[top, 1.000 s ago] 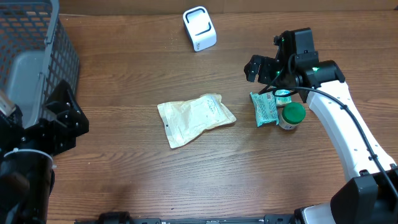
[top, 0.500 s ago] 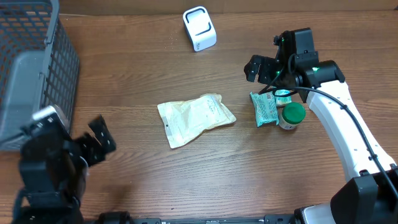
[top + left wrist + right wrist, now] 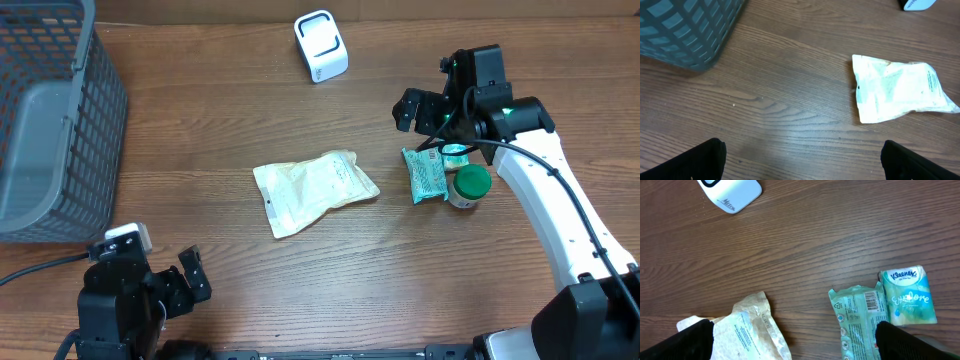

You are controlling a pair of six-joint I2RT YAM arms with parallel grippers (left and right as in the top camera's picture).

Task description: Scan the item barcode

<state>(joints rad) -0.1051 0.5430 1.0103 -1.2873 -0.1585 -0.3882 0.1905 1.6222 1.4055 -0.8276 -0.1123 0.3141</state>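
A teal tissue pack (image 3: 907, 296) reads "Kleenex". Just beside it lies the green packet (image 3: 860, 315), barcode facing up. The left end effector (image 3: 805, 157) and right end effector (image 3: 797, 340) hang released, empty.

Soft, even light fills all views; the brown wooden tabletop (image 3: 220, 110) shows little glare and faint shadows. In the left wrist view the grey mesh basket (image 3: 685, 30) looks slightly blurred.

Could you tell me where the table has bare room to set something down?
Bare wood lies between the basket and the cream pouch, between that pouch and the white scanner, and along the near edge. It is crowded beside the right gripper, where green packet, tissue pack and green-capped bottle cluster.
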